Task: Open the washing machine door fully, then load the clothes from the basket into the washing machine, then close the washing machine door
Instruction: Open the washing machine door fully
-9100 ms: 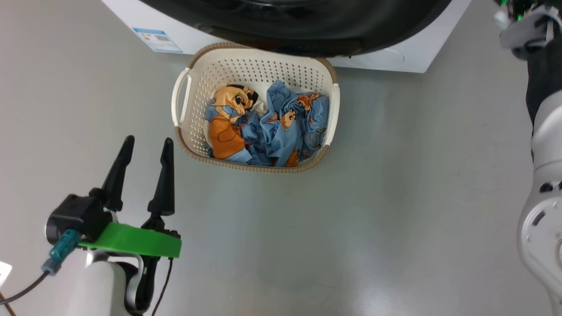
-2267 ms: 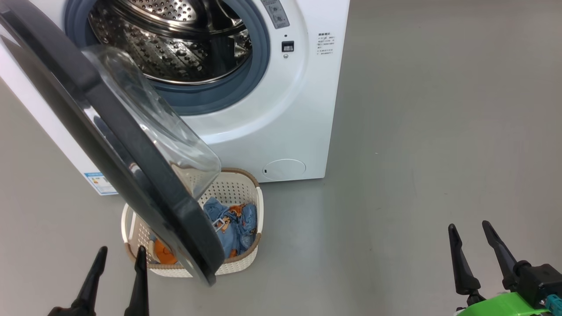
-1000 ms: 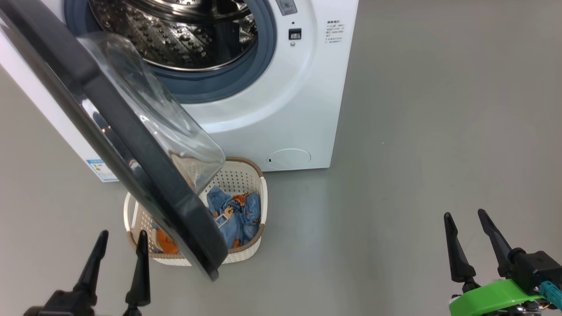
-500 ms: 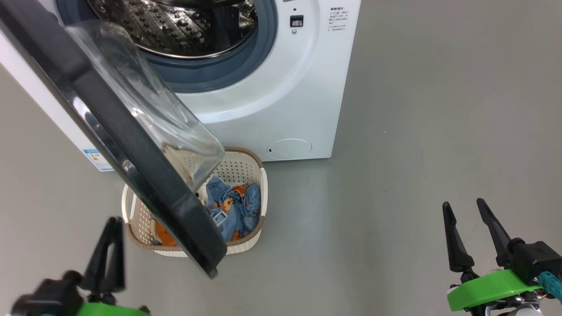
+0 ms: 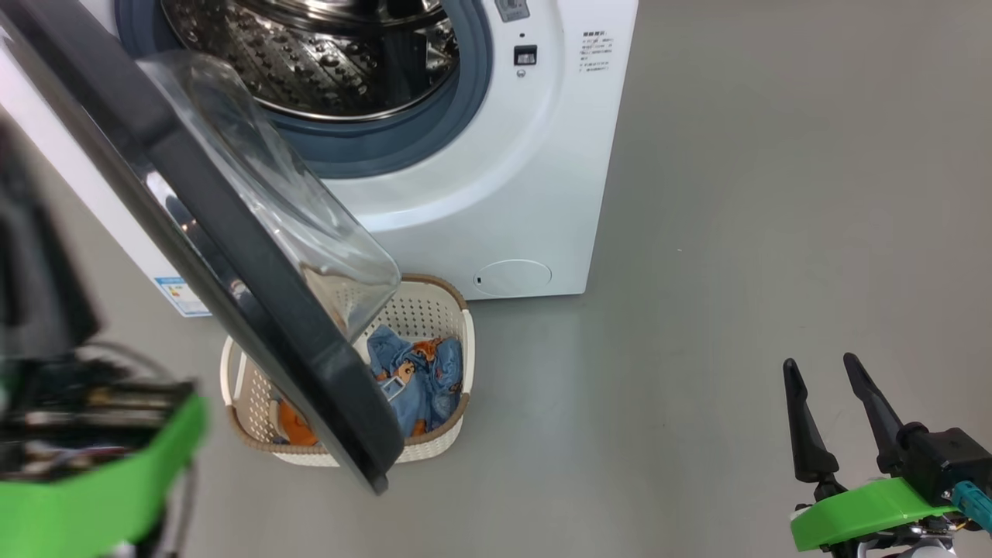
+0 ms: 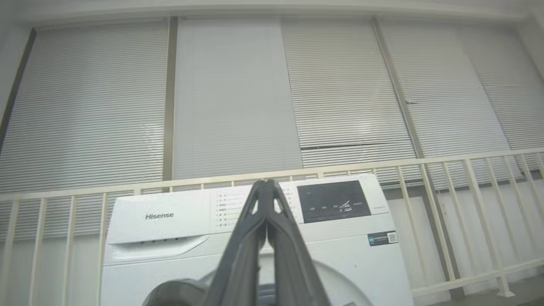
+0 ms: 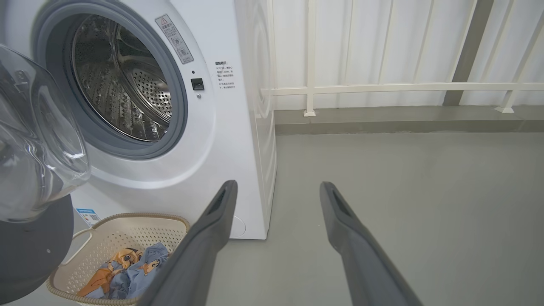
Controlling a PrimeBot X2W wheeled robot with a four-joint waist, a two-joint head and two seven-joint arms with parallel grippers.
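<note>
Head view puts the washing machine door [image 5: 232, 271] partly open, swung out from the washing machine [image 5: 496, 194] so that its black rim and bulging glass hang over the left part of the basket [image 5: 422, 314]. The basket sits on the grey floor [image 5: 697, 271] just in front of the machine, with the clothes [image 5: 418, 376] bunched inside it, blue with orange prints. The steel drum [image 5: 325, 54] lies bare behind the door. The left gripper [image 6: 266, 183] is a blurred dark and green shape at the left edge of the head view, to the left of the door and apart from it. In the left wrist view its two fingers are pressed tip to tip with nothing between them, pointing at the machine's control panel [image 6: 331, 202]. The right gripper [image 5: 819, 363] hangs at the lower right over bare floor, well apart from basket and door. Its fingers are spread wide and empty.
</note>
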